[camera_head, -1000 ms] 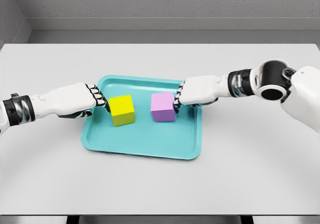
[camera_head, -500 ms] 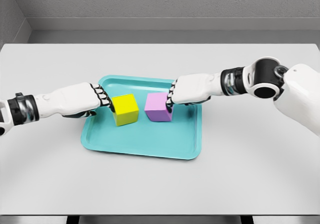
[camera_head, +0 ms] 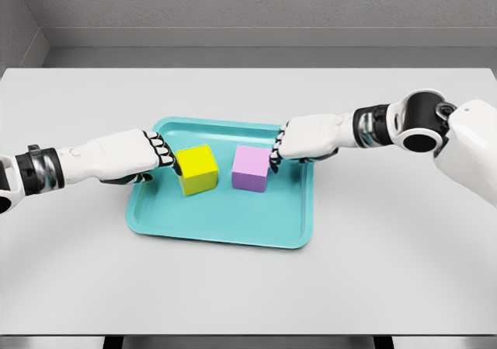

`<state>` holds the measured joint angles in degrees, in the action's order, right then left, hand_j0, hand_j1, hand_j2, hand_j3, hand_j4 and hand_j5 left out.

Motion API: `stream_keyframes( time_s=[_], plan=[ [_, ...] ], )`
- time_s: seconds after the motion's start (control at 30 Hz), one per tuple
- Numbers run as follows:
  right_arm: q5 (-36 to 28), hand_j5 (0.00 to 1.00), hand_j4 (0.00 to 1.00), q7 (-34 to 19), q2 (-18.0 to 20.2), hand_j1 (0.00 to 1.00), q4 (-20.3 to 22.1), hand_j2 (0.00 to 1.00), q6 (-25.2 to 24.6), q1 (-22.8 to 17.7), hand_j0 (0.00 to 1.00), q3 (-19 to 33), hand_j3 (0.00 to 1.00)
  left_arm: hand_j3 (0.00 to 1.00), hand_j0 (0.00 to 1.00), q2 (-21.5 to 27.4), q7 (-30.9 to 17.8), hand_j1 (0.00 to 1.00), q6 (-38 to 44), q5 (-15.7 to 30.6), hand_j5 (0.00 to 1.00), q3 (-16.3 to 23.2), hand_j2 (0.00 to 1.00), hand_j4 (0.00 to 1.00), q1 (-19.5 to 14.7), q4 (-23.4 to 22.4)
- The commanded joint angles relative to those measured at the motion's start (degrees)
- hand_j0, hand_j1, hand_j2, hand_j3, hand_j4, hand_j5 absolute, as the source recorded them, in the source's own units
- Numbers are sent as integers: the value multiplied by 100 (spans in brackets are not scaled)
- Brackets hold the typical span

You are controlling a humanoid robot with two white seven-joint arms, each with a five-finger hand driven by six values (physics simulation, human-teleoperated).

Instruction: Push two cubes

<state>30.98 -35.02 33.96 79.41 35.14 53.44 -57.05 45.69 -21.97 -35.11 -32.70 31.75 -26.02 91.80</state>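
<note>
As curled hands flank them — yellow cube [camera_head: 196, 169], purple cube [camera_head: 251, 168] near.

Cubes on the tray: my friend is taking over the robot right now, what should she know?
Left hand: curled, knuckles against the yellow cube's left side, holding nothing.
Right hand: curled, at the purple cube's right edge, holding nothing.
Both cubes sit on the teal tray, a small gap between them.
Done: the cubes stand close together mid-tray.
Left: probably keep pushing inward until they touch.
</note>
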Motion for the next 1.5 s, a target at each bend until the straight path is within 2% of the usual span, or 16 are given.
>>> stream_keyframes(
  time_s=[0.0, 0.3, 0.93, 1.33, 1.47],
  plan=[
    [-13, 64, 64, 2, -13, 64, -119, 64, -14, 0, 64, 10, 64, 69, 69, -25, 0, 69, 11, 27, 69, -2, 69, 69, 0, -5],
    [-13, 64, 64, 2, -180, 64, -417, 64, -14, 9, 64, 27, 64, 69, 69, -104, -114, 69, 11, 27, 69, -2, 69, 69, -26, -5],
    [-13, 64, 64, 2, -426, 64, -444, 64, -14, 97, 64, 27, 64, 69, 69, -42, -123, 69, 11, 36, 69, -11, 69, 69, 9, -57],
    [-22, 64, 64, 2, -443, 64, -637, 64, -14, 97, 64, 36, 64, 69, 69, 2, -123, 69, 11, 27, 69, -55, 69, 69, -17, -154],
    [-22, 64, 64, 2, -575, 64, -795, 64, -14, 158, 64, 36, 64, 69, 69, -7, -123, 69, 11, 27, 69, -46, 69, 69, -44, -224]
  ],
)
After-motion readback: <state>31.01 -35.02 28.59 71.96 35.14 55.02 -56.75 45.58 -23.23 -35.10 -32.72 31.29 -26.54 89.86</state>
